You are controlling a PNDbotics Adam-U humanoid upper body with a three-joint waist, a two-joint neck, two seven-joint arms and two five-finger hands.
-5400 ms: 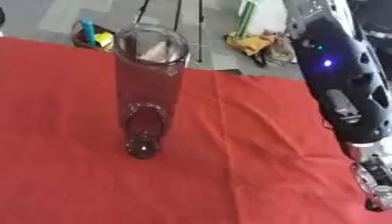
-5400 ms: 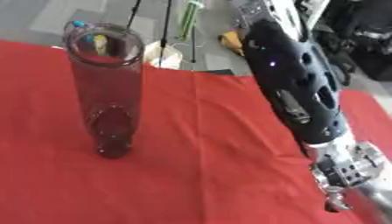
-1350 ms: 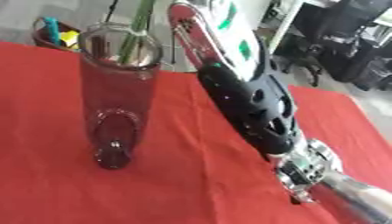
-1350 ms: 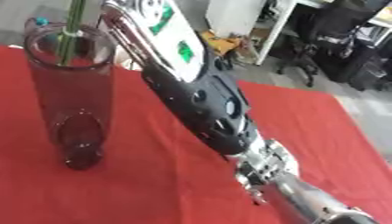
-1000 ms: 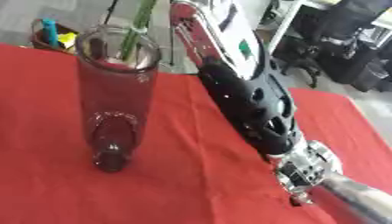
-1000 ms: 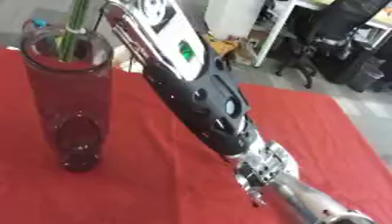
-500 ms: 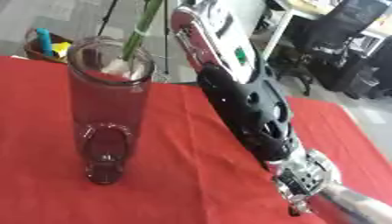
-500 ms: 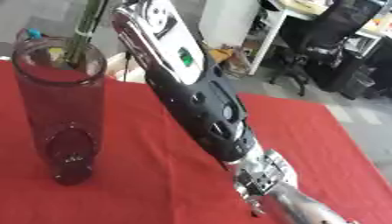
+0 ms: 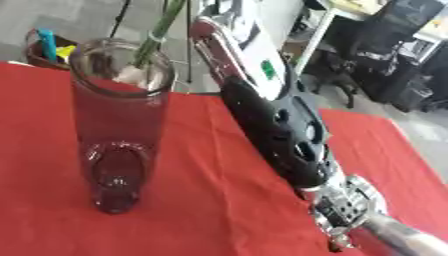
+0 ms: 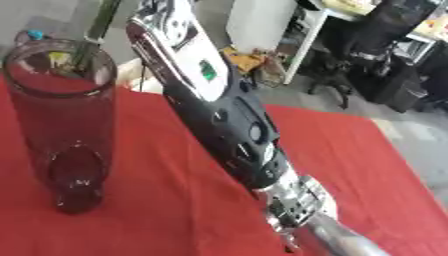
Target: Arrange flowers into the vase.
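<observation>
right hand itself out of frame – only the black and silver right arm (image 9: pixel 289 140) shows, running diagonally from top centre to lower right; finger state cannot be told. clear vase (image 9: pixel 118 130) stands upright at left on the red cloth (image 9: pixel 210 200) – green stem (image 9: pixel 157 35) at its mouth.

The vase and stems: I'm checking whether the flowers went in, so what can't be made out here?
- Flower heads: the green stems run off the top edge in both views.
- The right hand: out of view past the top edge, beyond the arm.
- Stem ends inside the vase: blurred behind tinted glass.
</observation>
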